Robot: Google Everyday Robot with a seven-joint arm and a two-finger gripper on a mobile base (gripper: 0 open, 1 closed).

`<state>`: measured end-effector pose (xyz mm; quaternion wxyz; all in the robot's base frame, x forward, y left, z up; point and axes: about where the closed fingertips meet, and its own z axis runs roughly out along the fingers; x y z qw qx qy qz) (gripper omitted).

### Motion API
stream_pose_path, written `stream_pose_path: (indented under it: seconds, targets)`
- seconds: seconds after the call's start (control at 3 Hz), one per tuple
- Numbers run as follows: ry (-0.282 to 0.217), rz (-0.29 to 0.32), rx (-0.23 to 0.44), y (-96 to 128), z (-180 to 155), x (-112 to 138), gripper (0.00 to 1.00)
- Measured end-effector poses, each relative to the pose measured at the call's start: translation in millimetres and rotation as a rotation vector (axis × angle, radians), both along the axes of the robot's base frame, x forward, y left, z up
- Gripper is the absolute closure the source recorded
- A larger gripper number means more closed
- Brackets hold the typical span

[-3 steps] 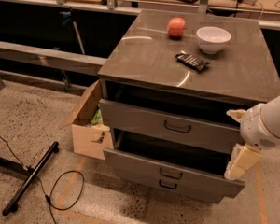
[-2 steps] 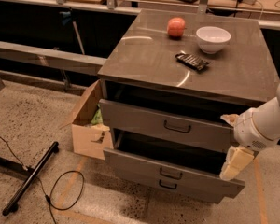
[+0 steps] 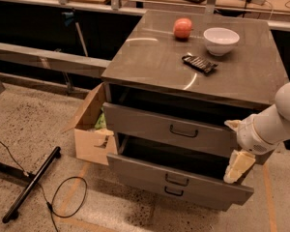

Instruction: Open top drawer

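Observation:
The top drawer point(image 3: 154, 123) is the tall grey front just under the cabinet's top, with a small black bail handle point(image 3: 183, 131) at its centre. It stands a little way out, with a dark gap above it. A shallower grey drawer point(image 3: 150, 170) below it stands further out. My gripper point(image 3: 239, 166), pale and cream-coloured, hangs at the end of the white arm point(image 3: 275, 124) at the cabinet's front right corner. It is at the right end of the top drawer, well right of the handle, and holds nothing that I can see.
On the cabinet top point(image 3: 150, 57) are a red apple point(image 3: 182, 28), a white bowl point(image 3: 221, 40) and a dark snack bar point(image 3: 199, 64). An open cardboard box point(image 3: 92, 134) stands against the cabinet's left side. A black stand leg point(image 3: 31, 185) and a cable point(image 3: 67, 197) lie on the floor at the left.
My arm and gripper have shifted slightly left, toward the cabinet's right front corner. The drawers have not visibly moved.

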<state>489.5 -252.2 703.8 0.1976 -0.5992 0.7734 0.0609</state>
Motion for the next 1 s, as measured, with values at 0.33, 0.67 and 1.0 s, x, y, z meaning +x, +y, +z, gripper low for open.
stream_pose_path:
  seconds: [0.33, 0.67, 1.0]
  targets:
    - [-0.015, -0.008, -0.009, -6.5, -4.2, 16.4, 0.0]
    - [-0.013, -0.003, -0.025, -11.0, -10.2, 28.4, 0.0]
    - [-0.006, 0.001, -0.032, -12.3, -17.3, 31.5, 0.13]
